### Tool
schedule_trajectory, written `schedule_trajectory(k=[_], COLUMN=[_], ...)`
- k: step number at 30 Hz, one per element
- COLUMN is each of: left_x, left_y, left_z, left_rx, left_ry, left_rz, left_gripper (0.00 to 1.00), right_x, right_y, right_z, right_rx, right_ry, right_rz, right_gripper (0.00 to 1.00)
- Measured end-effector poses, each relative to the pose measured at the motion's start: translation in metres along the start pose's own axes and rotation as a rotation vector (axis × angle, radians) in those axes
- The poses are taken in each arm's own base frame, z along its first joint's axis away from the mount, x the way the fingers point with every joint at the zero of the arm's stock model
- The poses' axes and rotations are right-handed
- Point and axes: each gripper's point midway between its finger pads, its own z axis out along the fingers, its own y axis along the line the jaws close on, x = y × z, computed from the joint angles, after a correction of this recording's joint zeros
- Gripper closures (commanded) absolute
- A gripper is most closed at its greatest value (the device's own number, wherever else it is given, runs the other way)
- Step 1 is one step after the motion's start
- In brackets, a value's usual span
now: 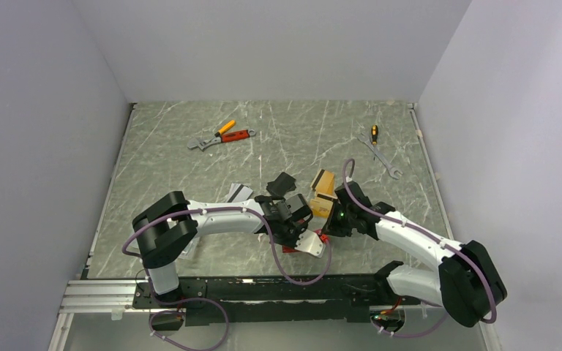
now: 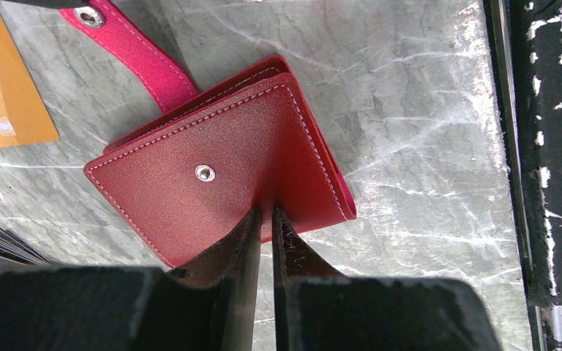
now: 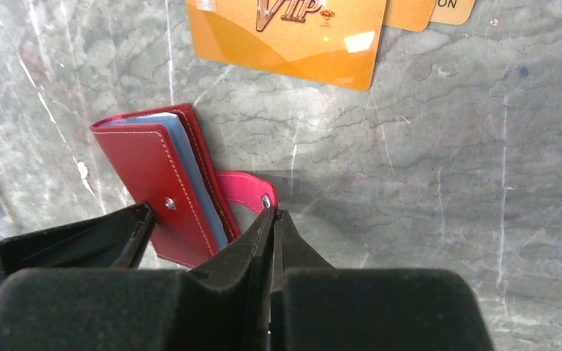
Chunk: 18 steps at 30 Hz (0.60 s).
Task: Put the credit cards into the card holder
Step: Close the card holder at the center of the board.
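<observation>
On the grey marbled table (image 1: 183, 179), white-walled, the card holder (image 2: 212, 139) is pressed down at its cover by the left gripper (image 2: 265, 210), its snap tab (image 3: 240, 186) pinched by the right gripper (image 3: 271, 212). Orange credit cards (image 3: 293, 36) are laid just beyond the card holder.

Red stitched card holder (image 2: 219, 168), unsnapped and slightly agape, near flat orange-gold credit cards (image 3: 293, 29).

"VIP" in slanted pale letters on the orange-gold credit card (image 3: 293, 40), straight out beyond the tips of the right gripper (image 3: 272, 218). Cut-off "ON" on another orange card (image 3: 454, 9), farther out and to the right of the tips. Nothing else legible.
</observation>
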Motion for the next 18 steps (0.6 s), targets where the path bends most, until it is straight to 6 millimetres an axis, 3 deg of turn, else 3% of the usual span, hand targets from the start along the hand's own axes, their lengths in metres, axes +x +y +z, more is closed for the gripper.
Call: schedule_trajectory(k=[11,18], left_x=[0.000,0.000], left_y=[0.000,0.000], left_z=[0.000,0.000], left_rx=[-0.003,-0.004], left_ry=[0.004,0.005], left_rz=[0.002,0.003], left_gripper=[0.85,0.85], right_x=[-0.007,-0.005], right_y=[0.009,0.025], right_z=[-0.003,0.000], right_rx=[-0.038,-0.118], right_ry=[-0.033,0.009], right_rz=[0.003,-0.043], right_gripper=[1.00,1.00])
